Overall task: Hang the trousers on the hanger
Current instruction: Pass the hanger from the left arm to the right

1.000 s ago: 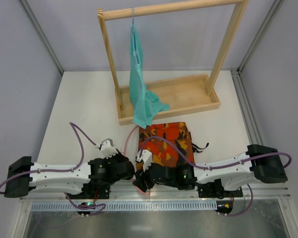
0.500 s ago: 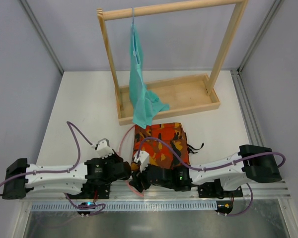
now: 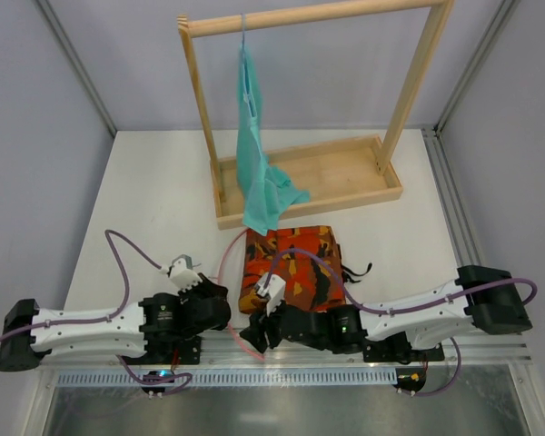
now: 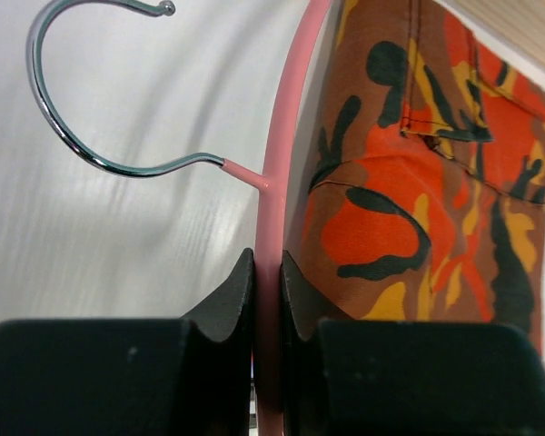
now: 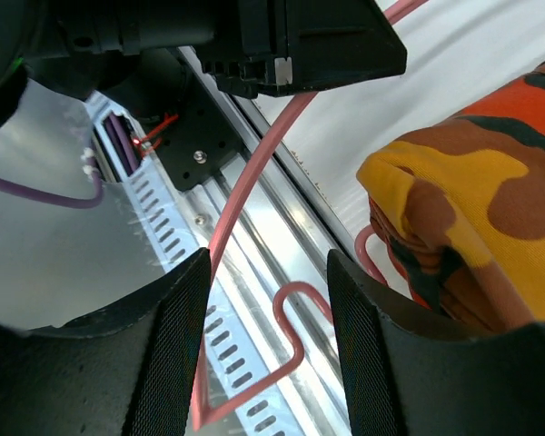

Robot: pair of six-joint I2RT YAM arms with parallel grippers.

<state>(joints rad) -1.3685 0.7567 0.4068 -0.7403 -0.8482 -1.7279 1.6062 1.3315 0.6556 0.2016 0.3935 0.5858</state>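
The camouflage trousers lie folded on the table just ahead of both grippers. My left gripper is shut on the pink hanger. In the left wrist view its fingers pinch the pink arm just below the metal hook, with the trousers right beside it. My right gripper stands open near the table's front edge. Its jaws straddle the hanger's wavy bar without touching it. That bar runs in under the trousers' folded edge.
A wooden rack with a tray base stands at the back. A teal garment hangs from it on a thin hanger. A slotted metal rail runs along the near edge, under the right gripper.
The left arm has moved slightly to the left with the hanger. The trousers have slid a little left. The right gripper stays open close by.
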